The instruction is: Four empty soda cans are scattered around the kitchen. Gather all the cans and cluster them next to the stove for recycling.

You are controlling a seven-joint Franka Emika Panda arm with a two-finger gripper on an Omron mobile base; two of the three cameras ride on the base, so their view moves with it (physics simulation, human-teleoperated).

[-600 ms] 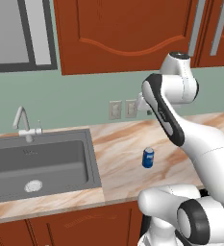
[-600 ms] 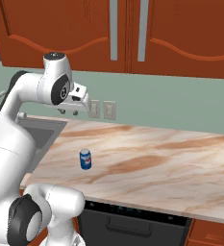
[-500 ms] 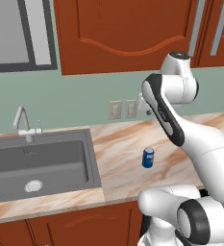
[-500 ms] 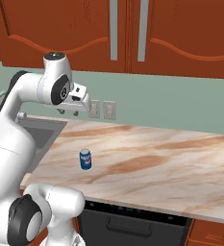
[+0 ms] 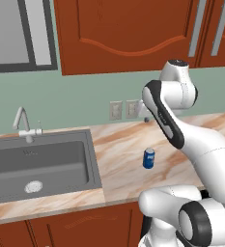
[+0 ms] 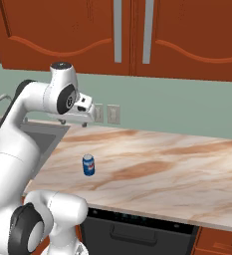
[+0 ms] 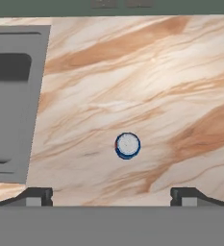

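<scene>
Sink (image 5: 61, 159) cut off at left edge; soda can (image 6: 88, 165) logo unreadable.

glossy marbled countertop (image 5: 121, 159) - matt grey metal sink (image 5: 36, 164), reddish wood cabinets (image 5: 123, 34)

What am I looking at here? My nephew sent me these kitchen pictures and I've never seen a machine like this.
It is a white robot arm on a base that can drive, in a computer-rendered kitchen. Two pictures come from cameras on the base, behind the arm to its left and right, so they show the same scene from two sides. The third looks straight down from a camera on the hand; the two dark fingers at its bottom edge stand wide apart and hold nothing. On the beige marbled counter stands one small blue soda can, upright; from above it appears as a silver circle. A grey sink with a faucet lies to the left of the can. The hand hangs high above the counter, touching nothing.
</scene>
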